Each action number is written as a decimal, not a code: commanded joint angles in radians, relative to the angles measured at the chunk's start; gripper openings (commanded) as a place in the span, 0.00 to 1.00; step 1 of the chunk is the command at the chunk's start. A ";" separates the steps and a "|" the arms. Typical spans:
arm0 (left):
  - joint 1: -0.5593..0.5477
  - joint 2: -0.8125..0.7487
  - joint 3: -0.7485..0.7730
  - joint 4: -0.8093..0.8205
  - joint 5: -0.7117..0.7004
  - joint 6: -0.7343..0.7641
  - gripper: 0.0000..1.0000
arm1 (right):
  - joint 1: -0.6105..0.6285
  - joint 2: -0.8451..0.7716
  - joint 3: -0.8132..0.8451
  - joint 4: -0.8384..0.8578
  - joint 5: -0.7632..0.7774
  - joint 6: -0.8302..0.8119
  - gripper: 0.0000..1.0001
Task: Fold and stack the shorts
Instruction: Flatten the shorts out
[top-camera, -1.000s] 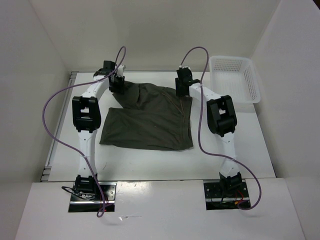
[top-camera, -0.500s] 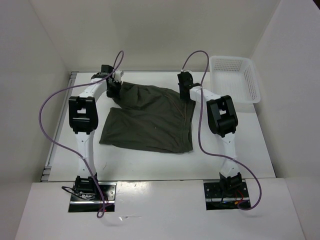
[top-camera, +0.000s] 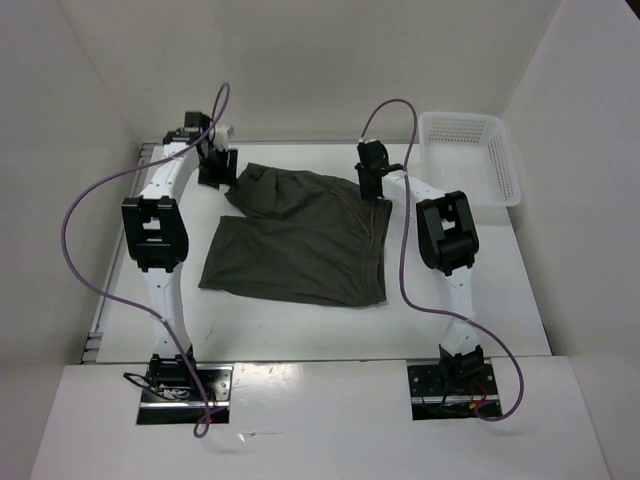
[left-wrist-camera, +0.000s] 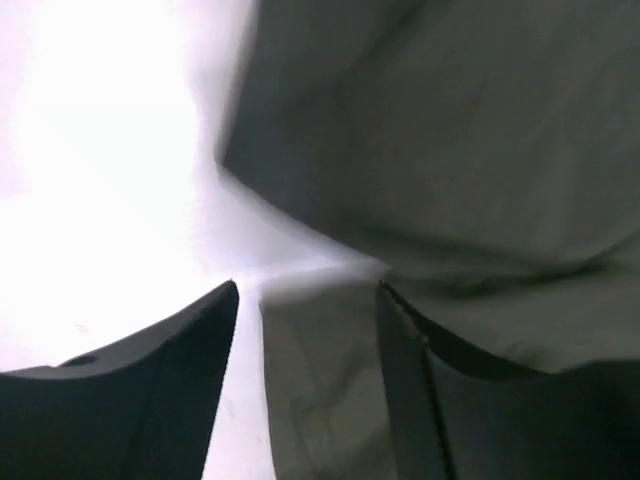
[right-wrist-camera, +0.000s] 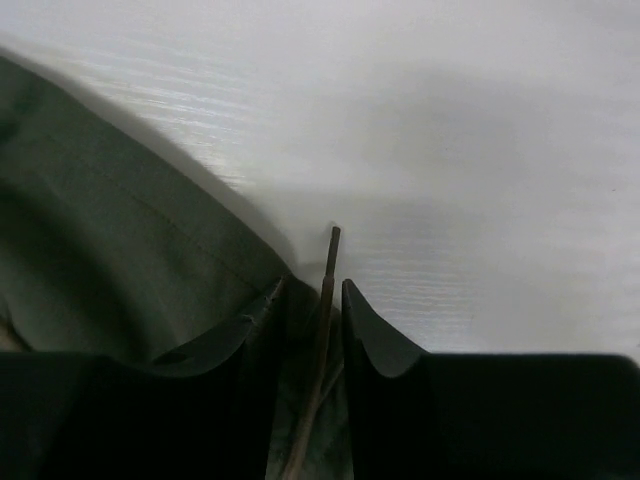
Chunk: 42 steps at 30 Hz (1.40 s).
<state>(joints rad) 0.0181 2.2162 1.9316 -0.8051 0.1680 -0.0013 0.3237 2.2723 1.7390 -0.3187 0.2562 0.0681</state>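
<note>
Two white arms reach out over a white worktop (top-camera: 470, 300), and the shorts (top-camera: 300, 240) lie on it between them. The shorts are dark green and soft. Most of the cloth lies flat near the middle of the worktop, and the far part is bunched up with some folds in it. The left arm (top-camera: 150, 235) stretches to the far left corner of the worktop, and its tip sits just beside the far left corner of the shorts. In the left wrist view the left jaws are wide apart and hold nothing. The two dark fingers (left-wrist-camera: 150, 400) have a big gap between them. Bright worktop shows on the left of that view, and green cloth fills the right side and runs under the gap. That view is blurry, so I cannot tell if the fingers touch the cloth. The right arm (top-camera: 445, 235) reaches to the far right corner of the shorts. In the right wrist view the right jaws are pinched almost closed on the edge of the cloth. A thin drawstring (right-wrist-camera: 328, 262) pokes up through the small gap between them. A white basket (top-camera: 470, 160) sits on the worktop at the far right, apart from the shorts.
</note>
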 joint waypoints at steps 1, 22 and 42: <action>-0.003 0.112 0.406 0.037 0.076 0.001 0.66 | -0.006 -0.115 0.040 0.007 -0.034 -0.051 0.34; -0.081 0.694 1.095 0.030 0.051 0.001 0.82 | -0.025 -0.200 -0.116 0.017 -0.025 -0.157 0.54; -0.092 0.760 1.103 -0.077 0.033 0.001 0.58 | -0.061 -0.119 -0.095 0.004 -0.070 -0.157 0.74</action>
<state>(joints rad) -0.0692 2.9479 3.0241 -0.8341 0.1711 -0.0013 0.2741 2.1429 1.6047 -0.3218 0.2085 -0.0944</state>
